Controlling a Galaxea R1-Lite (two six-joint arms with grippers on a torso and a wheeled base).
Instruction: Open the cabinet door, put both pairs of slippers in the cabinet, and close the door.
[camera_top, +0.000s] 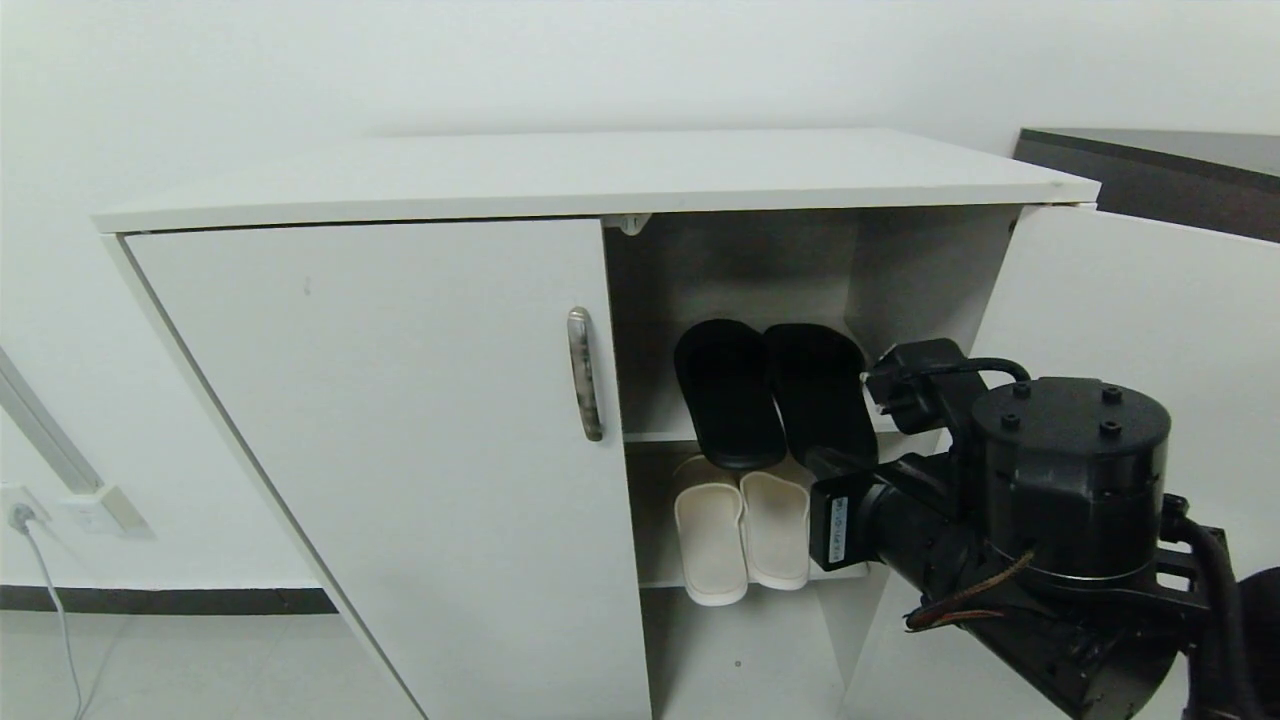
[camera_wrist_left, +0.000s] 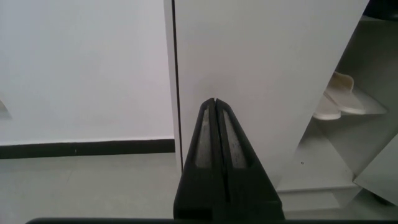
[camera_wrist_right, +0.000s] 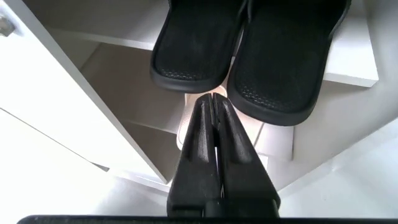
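Now the cabinet (camera_top: 600, 180) stands half open. Its left door (camera_top: 400, 400) is shut, with the handle (camera_top: 585, 375) on its inner edge. Its right door (camera_top: 1130, 300) is swung out at 3 o'clock of the opening.

Inside, the black slippers (camera_top: 730, 390) lie side by side on the upper shelf (camera_top: 650, 437), heels overhanging its front edge. The white slippers (camera_top: 710, 540) sit side by side on the lower shelf (camera_top: 655, 580), at 6 o'clock from the black pair.

The right gripper (camera_wrist_right: 213, 99) is clenched with nothing between its fingers. It hangs just in front of the black pair's heels, apart from them. The left gripper (camera_wrist_left: 214, 102) is likewise pressed together and empty, facing the front of the shut left door.
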